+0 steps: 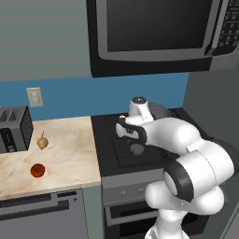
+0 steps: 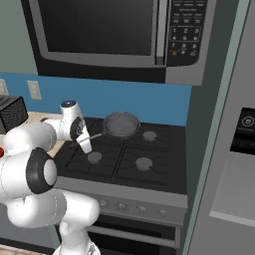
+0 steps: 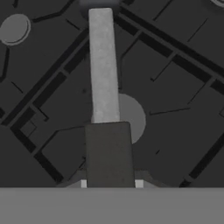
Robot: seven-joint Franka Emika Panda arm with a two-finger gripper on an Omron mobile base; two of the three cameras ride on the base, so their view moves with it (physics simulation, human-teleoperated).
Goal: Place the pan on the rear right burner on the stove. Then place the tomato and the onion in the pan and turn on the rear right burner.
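The gripper (image 3: 109,153) is clamped on the pan (image 2: 121,124) handle, the pan seemingly over the stove's (image 2: 164,149) rear-left burner, not yet the rear right burner (image 2: 150,135). Tomato (image 1: 38,170) and onion (image 1: 42,142) wait on the counter (image 1: 70,154); burner unlit.

We are looking at a home kitchen. A black gas stove (image 2: 124,152) with grates, front knobs and an oven door below sits under a built-in microwave (image 2: 119,35). Beside it we see a marble-look counter (image 1: 65,154) with a toaster (image 1: 14,128), a wall outlet (image 1: 34,96) on the blue backsplash, and a tall steel appliance (image 2: 231,149) to the right, probably a refrigerator, though we see just its edge.
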